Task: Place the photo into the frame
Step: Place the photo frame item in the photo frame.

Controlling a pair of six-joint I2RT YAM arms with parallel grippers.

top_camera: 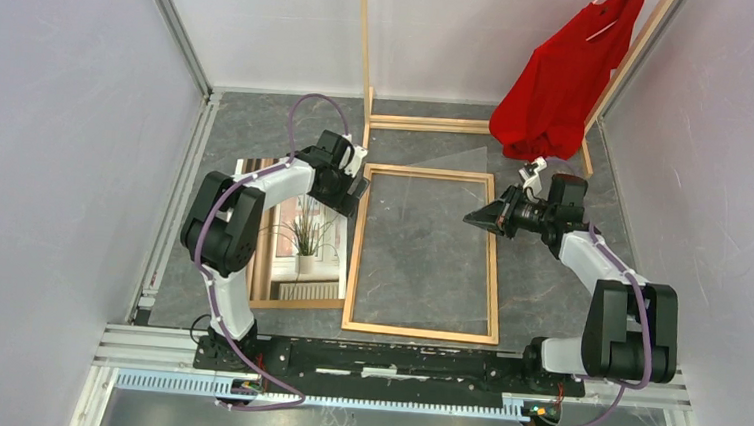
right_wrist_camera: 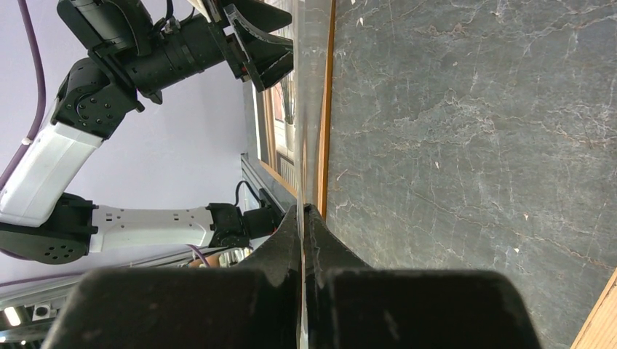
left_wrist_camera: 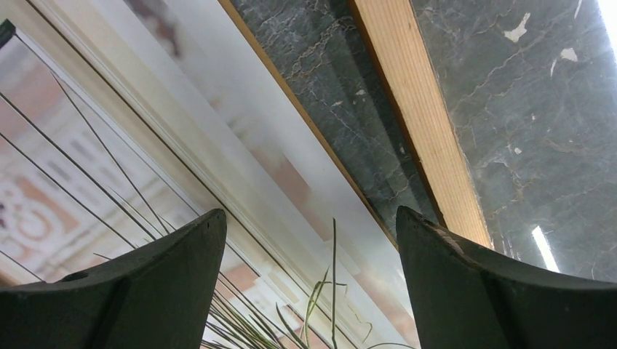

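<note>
Photo [top_camera: 301,233]: lies face up at left centre on a brown panel [top_camera: 262,255], just beside the frame's left strip. The print shows a spiky potted plant, a window and reddish masonry.

Left arm: elbow folded at left. The forearm reaches up and right to the photo's upper right corner. My left gripper [top_camera: 354,196] hovers there; in the wrist view its fingers [left_wrist_camera: 145,291] stand wide apart over the print with nothing between them.

Frame [top_camera: 420,330]: thin orange-brown strips, flat on the grey table [top_camera: 546,315] at centre, with bare table showing inside.

Right arm: forearm angled up and left from the lower right. My right gripper [top_camera: 481,218] is at the frame's right strip, upper part. Its fingers are pinched on a clear pane [right_wrist_camera: 309,73], seen edge-on.
</note>
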